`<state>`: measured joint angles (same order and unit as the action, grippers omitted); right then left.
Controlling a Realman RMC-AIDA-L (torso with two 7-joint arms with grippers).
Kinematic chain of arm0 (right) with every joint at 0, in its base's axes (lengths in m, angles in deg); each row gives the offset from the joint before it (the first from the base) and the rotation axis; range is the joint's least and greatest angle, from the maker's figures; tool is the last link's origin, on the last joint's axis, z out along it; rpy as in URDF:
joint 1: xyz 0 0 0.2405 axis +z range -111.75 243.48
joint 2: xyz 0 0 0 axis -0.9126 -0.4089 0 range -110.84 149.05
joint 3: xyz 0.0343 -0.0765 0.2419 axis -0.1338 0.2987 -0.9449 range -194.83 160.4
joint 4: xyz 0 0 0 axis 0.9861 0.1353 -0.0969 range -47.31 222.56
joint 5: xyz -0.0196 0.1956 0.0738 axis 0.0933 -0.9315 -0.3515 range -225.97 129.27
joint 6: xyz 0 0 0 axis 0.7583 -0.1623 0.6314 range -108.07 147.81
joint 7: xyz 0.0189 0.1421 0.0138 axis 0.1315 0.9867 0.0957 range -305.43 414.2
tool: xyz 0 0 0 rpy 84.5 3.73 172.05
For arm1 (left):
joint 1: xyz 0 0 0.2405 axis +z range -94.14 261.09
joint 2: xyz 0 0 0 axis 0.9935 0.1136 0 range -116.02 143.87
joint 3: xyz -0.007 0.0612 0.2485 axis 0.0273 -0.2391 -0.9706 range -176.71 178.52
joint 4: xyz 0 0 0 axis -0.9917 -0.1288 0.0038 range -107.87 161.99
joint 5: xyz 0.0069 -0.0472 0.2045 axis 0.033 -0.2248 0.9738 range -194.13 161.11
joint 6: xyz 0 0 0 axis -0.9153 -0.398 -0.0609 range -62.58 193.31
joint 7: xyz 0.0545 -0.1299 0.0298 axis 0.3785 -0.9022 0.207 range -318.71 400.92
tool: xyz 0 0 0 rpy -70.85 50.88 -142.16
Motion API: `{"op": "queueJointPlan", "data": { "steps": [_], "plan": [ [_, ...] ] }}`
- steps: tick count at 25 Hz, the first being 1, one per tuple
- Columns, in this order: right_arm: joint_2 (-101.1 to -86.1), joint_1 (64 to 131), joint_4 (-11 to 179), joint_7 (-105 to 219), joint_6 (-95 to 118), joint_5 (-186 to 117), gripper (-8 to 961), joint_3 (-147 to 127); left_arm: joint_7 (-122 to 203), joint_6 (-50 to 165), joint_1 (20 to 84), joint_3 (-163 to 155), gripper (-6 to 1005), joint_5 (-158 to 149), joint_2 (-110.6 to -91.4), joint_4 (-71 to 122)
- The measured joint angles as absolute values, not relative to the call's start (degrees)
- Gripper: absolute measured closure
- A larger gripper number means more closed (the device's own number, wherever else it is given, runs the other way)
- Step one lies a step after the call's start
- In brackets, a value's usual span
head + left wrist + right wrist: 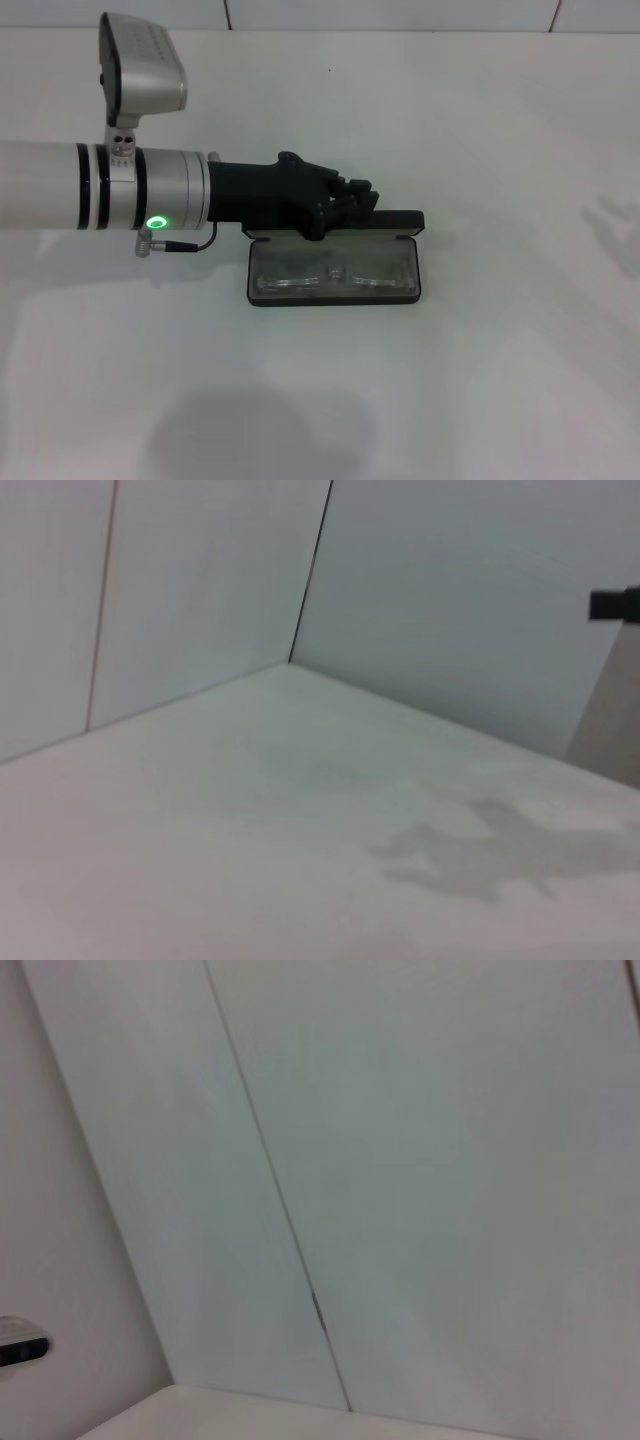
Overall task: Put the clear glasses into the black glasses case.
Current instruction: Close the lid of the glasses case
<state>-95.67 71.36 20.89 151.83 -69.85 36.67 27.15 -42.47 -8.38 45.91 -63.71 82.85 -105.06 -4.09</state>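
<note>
The black glasses case (334, 299) lies open near the middle of the white table in the head view. The clear glasses (335, 276) lie inside its tray, lenses side by side. The case's lid (402, 222) stands up along the far side. My left arm reaches in from the left, and my left gripper (358, 200) is at the lid's far edge, over its left half. Whether it touches or holds the lid does not show. My right gripper is out of view.
The white table (480, 400) spreads around the case, with white wall panels (200, 580) behind it. The left wrist view shows only tabletop, a wall corner and a shadow (480, 855). The right wrist view shows wall panels.
</note>
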Motion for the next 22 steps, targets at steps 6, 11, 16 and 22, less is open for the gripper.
{"op": "queueJointPlan", "data": {
  "steps": [6,11,16,22],
  "plan": [
    [-95.64,71.3,22.3,151.4,-70.8,36.7,683,26.7,-42.5,-8.0,46.0,-63.7,851,83.2,-105.07,-4.2],
    [-95.58,71.3,23.0,150.8,-70.9,36.6,675,26.6,-42.4,-8.0,46.0,-64.0,851,83.6,-105.07,-3.9],
    [-95.59,71.3,23.1,150.7,-71.0,36.4,667,26.6,-42.1,-8.4,46.1,-64.1,850,85.7,-105.36,-4.2],
    [-95.58,71.3,23.1,150.7,-71.1,36.3,658,26.6,-41.3,-9.7,46.5,-64.2,849,86.5,-105.44,-4.3]
  ]
}}
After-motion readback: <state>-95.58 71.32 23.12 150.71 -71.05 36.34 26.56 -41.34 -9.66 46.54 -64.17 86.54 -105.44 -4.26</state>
